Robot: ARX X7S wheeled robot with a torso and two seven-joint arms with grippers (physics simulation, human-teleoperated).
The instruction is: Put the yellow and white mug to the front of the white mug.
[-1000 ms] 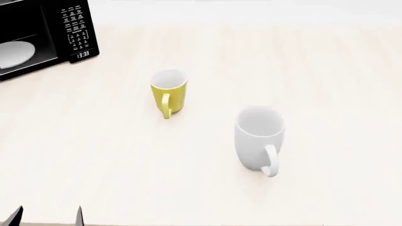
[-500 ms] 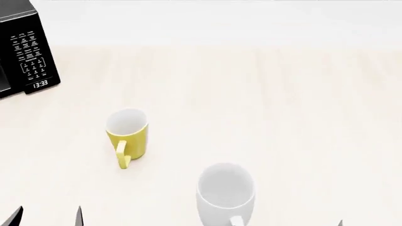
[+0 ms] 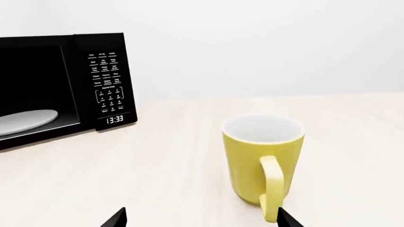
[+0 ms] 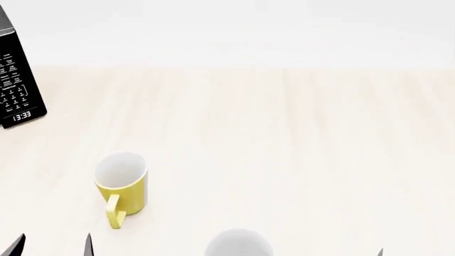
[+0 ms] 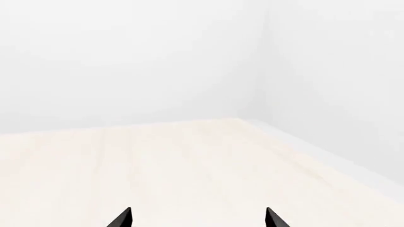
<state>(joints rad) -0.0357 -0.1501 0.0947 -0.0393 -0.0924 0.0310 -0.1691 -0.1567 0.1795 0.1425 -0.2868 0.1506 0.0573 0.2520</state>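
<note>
The yellow and white mug [image 4: 122, 186] stands upright on the pale wooden table, at the lower left of the head view, handle toward me. It also shows in the left wrist view [image 3: 262, 163], just ahead of the fingertips. The white mug [image 4: 238, 244] shows only as its rim at the bottom edge of the head view, to the right of the yellow one. My left gripper [image 4: 51, 246] is open and empty, its tips low at the left; in its wrist view [image 3: 200, 220] the jaws stand wide apart. My right gripper [image 5: 198, 218] is open and empty over bare table.
A black microwave [image 3: 60, 85] with its door open and a glass plate inside stands at the table's back left; its panel edge shows in the head view [image 4: 18, 90]. White walls rise behind the table, with a corner [image 5: 262, 71] at the far right.
The head view has shifted: both mugs and the microwave slid down and left in the frame. The white mug is now cut off at the bottom edge. The grippers stay open.
</note>
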